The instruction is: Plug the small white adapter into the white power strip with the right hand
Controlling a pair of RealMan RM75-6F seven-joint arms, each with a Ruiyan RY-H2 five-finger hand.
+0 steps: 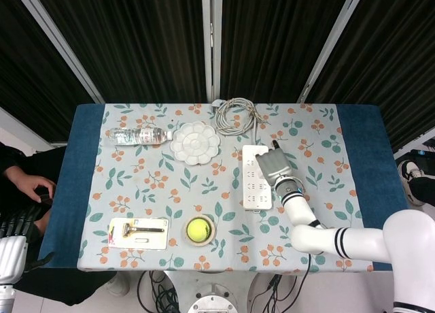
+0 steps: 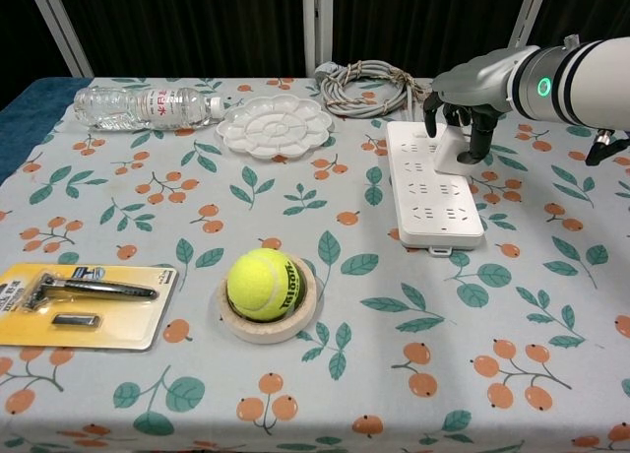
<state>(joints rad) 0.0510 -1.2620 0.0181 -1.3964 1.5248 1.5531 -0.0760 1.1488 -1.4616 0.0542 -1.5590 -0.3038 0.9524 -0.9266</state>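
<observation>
The white power strip lies lengthwise at the table's right centre, also seen in the head view. The small white adapter stands upright on the strip's far right part. My right hand arches over it from the right and holds it, the thumb on its right side and dark fingers by its upper left corner. From the head view, my right hand hides the adapter. My left hand shows as a white body and dark fingers off the table's left edge, its pose unclear.
A coiled grey cable lies just behind the strip. A white palette and a water bottle sit at the back left. A tennis ball on a ring and a razor pack are near the front.
</observation>
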